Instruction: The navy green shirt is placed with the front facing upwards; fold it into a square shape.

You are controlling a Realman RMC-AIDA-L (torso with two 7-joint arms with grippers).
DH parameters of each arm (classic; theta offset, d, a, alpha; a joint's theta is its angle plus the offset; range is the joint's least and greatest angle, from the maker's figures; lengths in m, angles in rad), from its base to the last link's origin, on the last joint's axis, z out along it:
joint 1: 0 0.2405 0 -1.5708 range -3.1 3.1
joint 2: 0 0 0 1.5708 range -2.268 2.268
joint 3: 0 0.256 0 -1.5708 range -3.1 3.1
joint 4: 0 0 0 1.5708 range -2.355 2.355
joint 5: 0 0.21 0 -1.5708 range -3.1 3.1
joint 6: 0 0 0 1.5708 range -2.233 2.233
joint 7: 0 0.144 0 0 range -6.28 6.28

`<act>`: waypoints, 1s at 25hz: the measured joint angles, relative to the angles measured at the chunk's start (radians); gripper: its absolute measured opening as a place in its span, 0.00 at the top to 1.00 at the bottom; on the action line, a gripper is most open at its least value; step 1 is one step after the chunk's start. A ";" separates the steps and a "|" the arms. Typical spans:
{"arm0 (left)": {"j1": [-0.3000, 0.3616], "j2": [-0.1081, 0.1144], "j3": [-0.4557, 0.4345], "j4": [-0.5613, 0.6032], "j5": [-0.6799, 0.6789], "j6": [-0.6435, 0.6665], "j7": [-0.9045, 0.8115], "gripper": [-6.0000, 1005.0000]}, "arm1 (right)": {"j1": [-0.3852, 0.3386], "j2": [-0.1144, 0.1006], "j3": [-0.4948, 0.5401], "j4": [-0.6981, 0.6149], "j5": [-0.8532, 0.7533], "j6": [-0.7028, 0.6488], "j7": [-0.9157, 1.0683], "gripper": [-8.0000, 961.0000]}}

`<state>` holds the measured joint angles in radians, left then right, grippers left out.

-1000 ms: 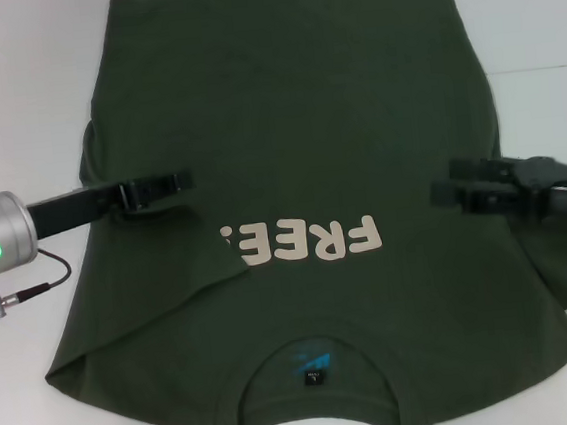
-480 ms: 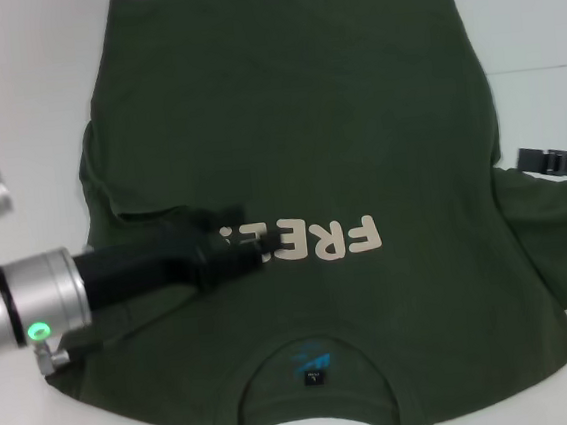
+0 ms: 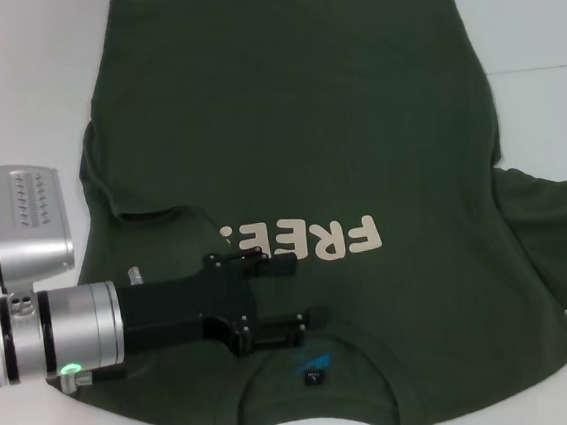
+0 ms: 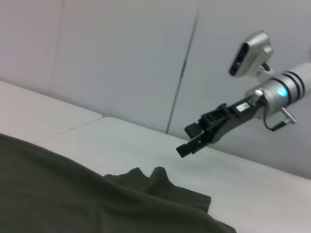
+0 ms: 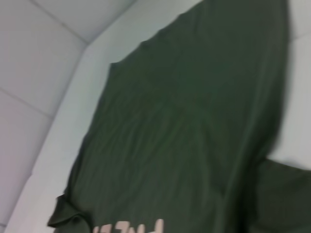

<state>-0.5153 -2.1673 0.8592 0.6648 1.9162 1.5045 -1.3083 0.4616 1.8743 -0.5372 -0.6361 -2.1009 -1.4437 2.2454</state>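
— So where's the navy green shirt?
— Spread flat over most of the white table, front up, collar at the near edge. Soft, matte cotton, with cream block letters across the chest; the sleeve on the left is folded in, the one on the right lies rumpled.
— And the grippers?
— The left gripper hangs over the chest near the collar, black fingers apart, holding nothing; it hides part of the lettering. The right gripper is over the table by the sleeve on the right, fingers parted, empty.
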 joint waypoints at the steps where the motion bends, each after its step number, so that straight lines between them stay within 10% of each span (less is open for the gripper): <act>1: 0.002 0.000 0.003 0.000 0.000 0.002 0.017 0.22 | -0.004 -0.001 0.002 0.000 -0.004 0.004 0.007 0.05; 25: 0.015 0.000 -0.005 -0.006 0.001 -0.005 0.052 0.22 | -0.009 0.050 -0.004 0.026 -0.041 0.248 0.029 0.05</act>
<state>-0.4999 -2.1675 0.8544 0.6589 1.9175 1.4992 -1.2564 0.4521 1.9242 -0.5413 -0.6100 -2.1420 -1.1953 2.2742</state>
